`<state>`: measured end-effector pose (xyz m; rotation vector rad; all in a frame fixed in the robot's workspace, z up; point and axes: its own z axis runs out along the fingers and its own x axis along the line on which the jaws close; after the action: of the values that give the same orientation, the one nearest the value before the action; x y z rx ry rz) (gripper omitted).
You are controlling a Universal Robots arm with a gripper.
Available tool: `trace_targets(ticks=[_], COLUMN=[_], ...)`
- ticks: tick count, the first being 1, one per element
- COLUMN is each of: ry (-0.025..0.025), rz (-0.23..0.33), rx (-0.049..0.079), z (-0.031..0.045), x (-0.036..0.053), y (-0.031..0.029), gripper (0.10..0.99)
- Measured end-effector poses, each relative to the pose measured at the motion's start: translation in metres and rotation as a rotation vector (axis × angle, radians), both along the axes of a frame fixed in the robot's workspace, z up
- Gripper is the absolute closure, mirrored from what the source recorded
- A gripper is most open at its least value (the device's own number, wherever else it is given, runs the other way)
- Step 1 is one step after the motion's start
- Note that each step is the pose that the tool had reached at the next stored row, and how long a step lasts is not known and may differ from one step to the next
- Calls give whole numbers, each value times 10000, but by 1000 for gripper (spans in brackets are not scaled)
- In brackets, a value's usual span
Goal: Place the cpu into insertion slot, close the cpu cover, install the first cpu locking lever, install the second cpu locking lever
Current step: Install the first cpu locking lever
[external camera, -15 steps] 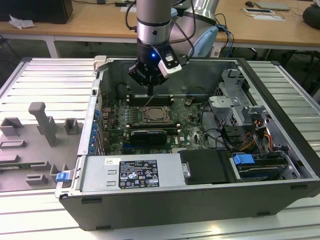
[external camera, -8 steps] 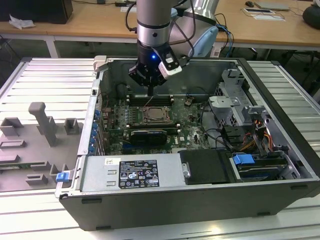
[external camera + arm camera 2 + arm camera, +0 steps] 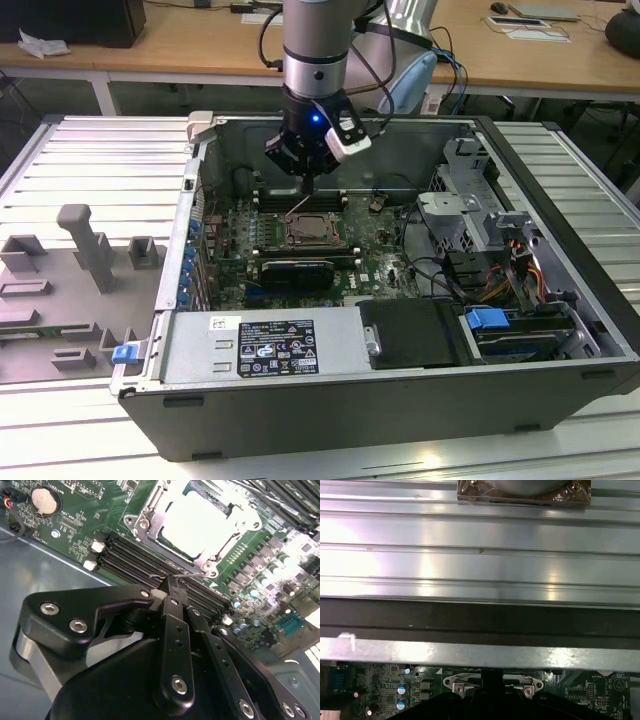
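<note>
Broadly, the open computer case (image 3: pixel 560 300) lies on a ribbed metal table (image 3: pixel 100 150), with the green motherboard (image 3: pixel 230 240) inside it and the arm reaching down from above. The gripper (image 3: pixel 305 172) hangs just over the far edge of the insertion slot (image 3: pixel 312 230), its black fingers (image 3: pixel 172 610) drawn together into a narrow tip; whether they pinch the thin wire lever (image 3: pixel 187 575) at that tip or merely touch it, I cannot tell.

The cpu (image 3: pixel 192 520) already sits in the socket, its pale top bright under the light, and the cpu cover (image 3: pixel 150 517) lies down around it as a silvery frame. So the work in hand looks like one of the locking levers. To do it well, I judge the tip must stay on the wire and carry it along its arc down and under its catch, without sliding off onto the memory slots (image 3: pixel 135 555) just beside it.

In the exterior view the lever (image 3: pixel 298 207) rises slantwise from the socket to the fingertip, which gives its angle. The second wrist view gives the contact point and the seated chip. The first wrist view looks across the case wall (image 3: pixel 480 652) to the table slats (image 3: pixel 480 530) beyond.
</note>
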<state>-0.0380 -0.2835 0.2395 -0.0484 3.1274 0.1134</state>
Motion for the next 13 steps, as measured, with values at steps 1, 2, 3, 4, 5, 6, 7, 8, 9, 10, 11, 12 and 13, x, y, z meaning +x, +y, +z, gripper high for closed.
trace_targets(ticks=[1,2,3,4,5,6,7,8,9,10,11,12,13], ry=[1,2,1,1,1,1,1,0,1,2,1,1,0], rz=[2,3,4,4,4,4,3,3,-5,-24,-47,-89,-110], rx=[-1,-1,-1,-1,-2,-1,2,11,44,91,164,273,294], z=[-18,-44,-60,-73,-86,-95,-104,-111,-119,-124,-128,-134,-137], x=[11,33,55,75,98,106,110,112,113,114,114,115,116], y=[1,1,1,1,1,1,1,1,-1,-2,-4,-11,-15], gripper=[980,980,980,980,980,980,980,980,980,980,980,980,980])
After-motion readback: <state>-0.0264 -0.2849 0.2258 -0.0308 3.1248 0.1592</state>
